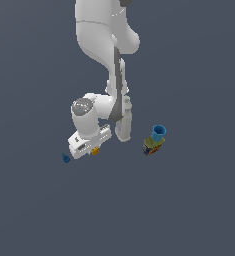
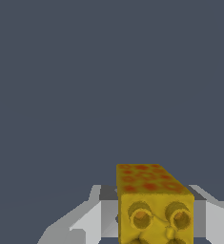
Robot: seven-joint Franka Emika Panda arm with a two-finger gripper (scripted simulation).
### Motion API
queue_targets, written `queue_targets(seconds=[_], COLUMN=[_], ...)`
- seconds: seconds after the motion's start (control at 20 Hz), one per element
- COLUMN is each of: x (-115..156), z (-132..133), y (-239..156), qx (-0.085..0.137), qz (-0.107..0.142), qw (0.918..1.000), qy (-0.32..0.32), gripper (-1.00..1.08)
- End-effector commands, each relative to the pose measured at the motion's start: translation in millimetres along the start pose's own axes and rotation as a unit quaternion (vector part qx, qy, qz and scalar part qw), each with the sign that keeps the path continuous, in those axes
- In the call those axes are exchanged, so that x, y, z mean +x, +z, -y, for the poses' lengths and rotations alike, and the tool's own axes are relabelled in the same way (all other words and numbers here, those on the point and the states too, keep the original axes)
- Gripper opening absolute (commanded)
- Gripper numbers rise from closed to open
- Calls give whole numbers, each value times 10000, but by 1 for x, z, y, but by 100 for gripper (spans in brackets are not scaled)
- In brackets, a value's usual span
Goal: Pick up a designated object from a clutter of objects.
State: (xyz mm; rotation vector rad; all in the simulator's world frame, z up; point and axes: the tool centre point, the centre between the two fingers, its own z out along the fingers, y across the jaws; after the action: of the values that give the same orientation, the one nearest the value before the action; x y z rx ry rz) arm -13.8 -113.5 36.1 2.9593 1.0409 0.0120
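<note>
The yellow brick [image 2: 153,205] is seen lying directly between the closed fingers [image 2: 85,220] of the gripper [image 1: 91,148], its long axis pointing away from the wrist camera. Contact with both pads can be made out; the gripper has already closed on it.

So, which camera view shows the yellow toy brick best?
The wrist view: the yellow toy brick fills the foreground between the end effector fingers, studs and red spots clear. The exterior view shows only a tiny yellow speck under the end effector.
</note>
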Motion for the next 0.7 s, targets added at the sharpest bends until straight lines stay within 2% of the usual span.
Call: queue_targets(seconds=[0.0, 0.3, 0.65], x=[4, 19, 45], z=[1, 5, 11], y=[-9, -46, -111], qx=[1, 3, 6], qz=[0, 4, 12], qw=[10000, 10000, 10000], qy=[-7, -6, -5], gripper=[-100, -100, -100])
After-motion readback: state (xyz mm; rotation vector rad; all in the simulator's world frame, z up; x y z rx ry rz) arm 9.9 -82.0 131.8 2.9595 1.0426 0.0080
